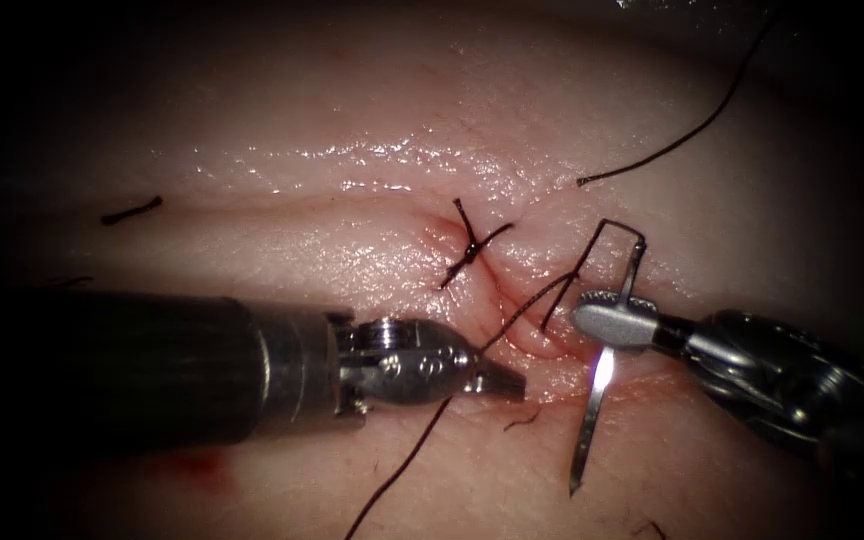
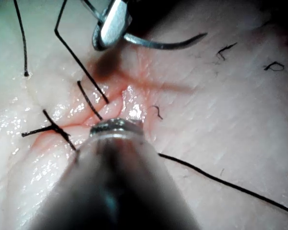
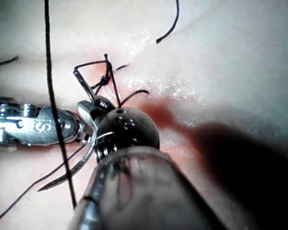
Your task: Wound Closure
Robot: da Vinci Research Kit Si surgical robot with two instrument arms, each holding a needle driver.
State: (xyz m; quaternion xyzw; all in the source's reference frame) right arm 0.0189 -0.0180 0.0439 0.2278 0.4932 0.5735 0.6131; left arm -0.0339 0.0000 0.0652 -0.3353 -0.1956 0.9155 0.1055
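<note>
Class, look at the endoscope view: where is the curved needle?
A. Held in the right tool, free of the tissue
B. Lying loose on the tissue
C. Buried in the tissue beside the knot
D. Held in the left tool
A: the right tool clamps the needle near its thread end, its point hanging above the tissue.

I see a short cut end of thread (image 1: 132, 211) lying flat, far left. Well below it sits a smear of red fluid (image 1: 197, 466)
</note>
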